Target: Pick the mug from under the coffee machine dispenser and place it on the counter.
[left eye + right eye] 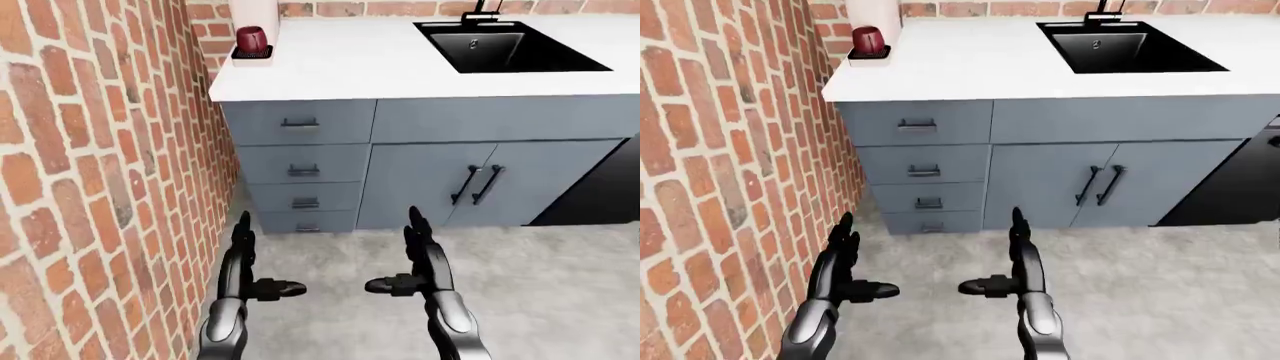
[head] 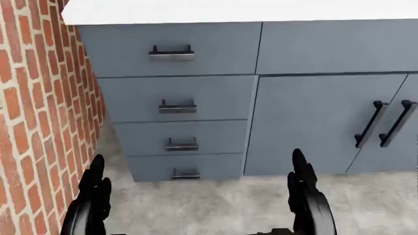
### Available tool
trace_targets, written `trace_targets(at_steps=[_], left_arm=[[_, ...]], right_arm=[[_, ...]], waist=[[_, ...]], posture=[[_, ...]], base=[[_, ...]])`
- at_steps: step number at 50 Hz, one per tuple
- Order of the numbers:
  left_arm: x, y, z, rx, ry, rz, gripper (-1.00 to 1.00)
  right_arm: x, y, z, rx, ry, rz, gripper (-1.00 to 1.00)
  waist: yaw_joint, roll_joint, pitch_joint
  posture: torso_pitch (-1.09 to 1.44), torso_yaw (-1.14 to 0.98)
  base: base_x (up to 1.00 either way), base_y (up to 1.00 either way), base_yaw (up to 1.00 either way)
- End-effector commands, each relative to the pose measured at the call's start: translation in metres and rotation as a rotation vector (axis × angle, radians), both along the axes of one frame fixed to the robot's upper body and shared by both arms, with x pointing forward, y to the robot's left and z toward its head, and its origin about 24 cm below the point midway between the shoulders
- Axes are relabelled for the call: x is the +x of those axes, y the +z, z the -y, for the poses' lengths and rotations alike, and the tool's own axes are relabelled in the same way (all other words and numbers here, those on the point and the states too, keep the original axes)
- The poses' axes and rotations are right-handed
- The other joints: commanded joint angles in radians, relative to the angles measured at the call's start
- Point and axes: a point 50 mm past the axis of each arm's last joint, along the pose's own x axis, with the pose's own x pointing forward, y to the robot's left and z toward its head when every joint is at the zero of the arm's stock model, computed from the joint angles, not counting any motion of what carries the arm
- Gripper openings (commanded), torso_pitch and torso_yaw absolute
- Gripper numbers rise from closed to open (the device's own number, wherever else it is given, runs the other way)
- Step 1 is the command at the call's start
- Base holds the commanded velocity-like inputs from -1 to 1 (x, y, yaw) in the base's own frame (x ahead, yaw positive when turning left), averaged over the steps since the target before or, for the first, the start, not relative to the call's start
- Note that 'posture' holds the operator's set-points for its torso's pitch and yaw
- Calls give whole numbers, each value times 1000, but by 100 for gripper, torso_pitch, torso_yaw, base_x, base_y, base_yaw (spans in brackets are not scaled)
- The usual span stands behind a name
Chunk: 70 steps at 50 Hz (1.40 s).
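Your white coffee machine (image 1: 254, 22) is cut off by the top edge of both eye views, so you see only its lower body above the dark red mug (image 1: 251, 39), whose handle you can't make out. The black faucet (image 1: 482, 9) behind the black sink basin (image 1: 505, 46) is also cropped at the top. In the head view, your left black three-finger hand (image 2: 91, 203) and right black three-finger hand (image 2: 308, 198) run off the bottom edge, thumbs unseen. The black appliance panel (image 1: 600, 191) is clipped at the left-eye view's right edge.
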Motion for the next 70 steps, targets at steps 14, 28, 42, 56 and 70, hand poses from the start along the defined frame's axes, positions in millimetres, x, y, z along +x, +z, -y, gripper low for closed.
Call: trace_targets(at_steps=[14,28,42,56,70], left_arm=[[13,62,-12,26,38,240,100],[19,94,-29,56,76,325,100],[23,137,-53,121,150,436,100],[22,171,-80,177,242,501,100],[21,186,-100,162,269,503,100]], right_arm=[[15,56,1,-58,21,241,100],[29,97,11,-55,0,334,100],[50,133,36,-72,-42,413,100],[63,179,60,-74,-99,487,100],[68,210,80,-93,-135,544,100]], waist=[[8,-3,-82],[7,-1,-93],[5,1,-82],[7,2,-74],[7,3,-69]], posture=[[0,0],[0,0],[0,0],[0,0],[0,0]], base=[[0,0,0],[0,0,0],[0,0,0],[0,0,0],[0,0,0]])
